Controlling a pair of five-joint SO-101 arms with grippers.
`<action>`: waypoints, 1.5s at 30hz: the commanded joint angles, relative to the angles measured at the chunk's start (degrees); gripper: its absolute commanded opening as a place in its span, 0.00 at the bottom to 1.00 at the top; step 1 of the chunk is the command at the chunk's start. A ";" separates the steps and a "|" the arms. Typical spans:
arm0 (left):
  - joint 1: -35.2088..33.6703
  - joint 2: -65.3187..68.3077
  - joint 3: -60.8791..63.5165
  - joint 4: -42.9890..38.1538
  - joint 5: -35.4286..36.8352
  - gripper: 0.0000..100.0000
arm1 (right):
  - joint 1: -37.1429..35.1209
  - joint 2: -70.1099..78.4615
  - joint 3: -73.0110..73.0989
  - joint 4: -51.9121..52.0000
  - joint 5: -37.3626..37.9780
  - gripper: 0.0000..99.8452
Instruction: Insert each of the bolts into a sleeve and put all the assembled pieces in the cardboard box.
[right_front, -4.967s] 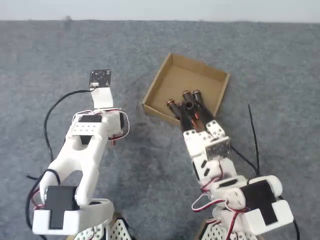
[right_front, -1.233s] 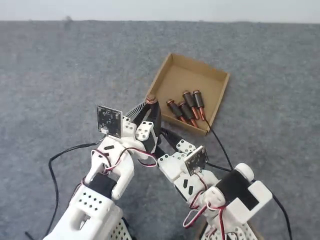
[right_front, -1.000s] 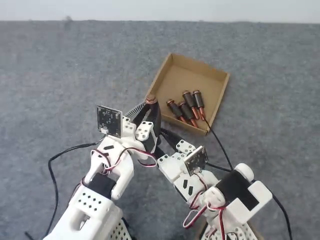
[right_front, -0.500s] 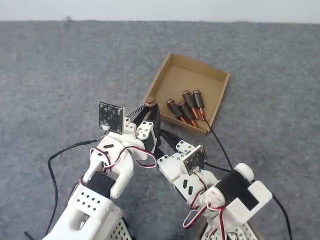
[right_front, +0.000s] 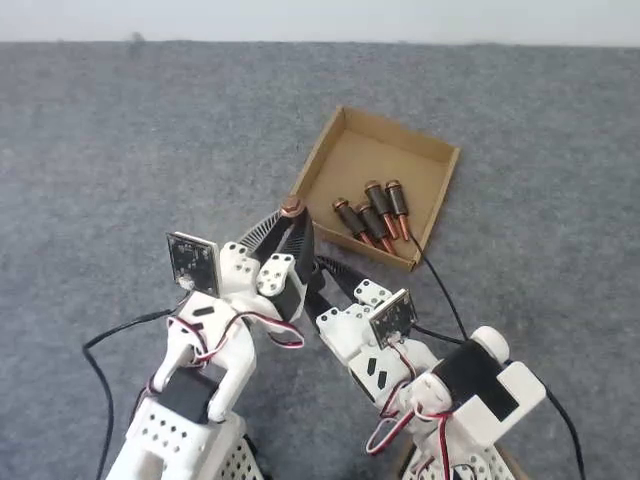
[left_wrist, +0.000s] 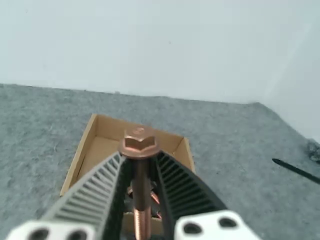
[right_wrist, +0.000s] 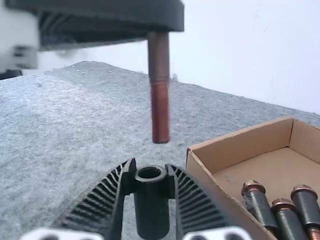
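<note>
Counts: one loose bolt (left_wrist: 139, 146), one loose sleeve (right_wrist: 150, 200), four assembled pieces (right_front: 371, 218), one cardboard box (right_front: 395, 128), two arms.

Surface was a grey, carpet-like desk (right_front: 150, 130). A plain white wall (right_front: 300, 20) ran along its far edge.

The left end effector (left_wrist: 140, 162) was closed on the bolt, ribbed fingers gripping the shank just under the hex head. The bolt stood upright with its long axis vertical, copper head on top and threaded end pointing down. In the high view it sat just beside the corner of the box nearest the arms.

The right end effector (right_wrist: 150, 181) was closed on the sleeve, one finger on each side. The black sleeve also stood upright, long axis vertical, open bore facing up. In the right wrist view the bolt's lower tip hung above the sleeve's mouth with a clear gap, not touching. Whether it lined up exactly over the bore could not be told.

The four assembled pieces lay flat inside the box, side by side and roughly parallel, close to the wall nearest the arms. Their long axes ran diagonally, with heads toward the far side of the desk and copper tips toward that near wall. The box sat open-topped on the desk, turned at an angle to the desk's edge.
</note>
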 joint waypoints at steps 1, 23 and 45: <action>0.09 -1.58 -0.66 0.79 0.97 0.01 | 1.10 0.04 -0.88 0.31 -0.44 0.01; 0.53 3.25 0.31 0.35 -2.20 0.01 | 2.59 -0.13 -0.79 -0.22 -0.44 0.01; 1.67 3.34 5.67 -7.56 -2.37 0.01 | 2.51 -0.57 -0.18 -0.13 -0.18 0.01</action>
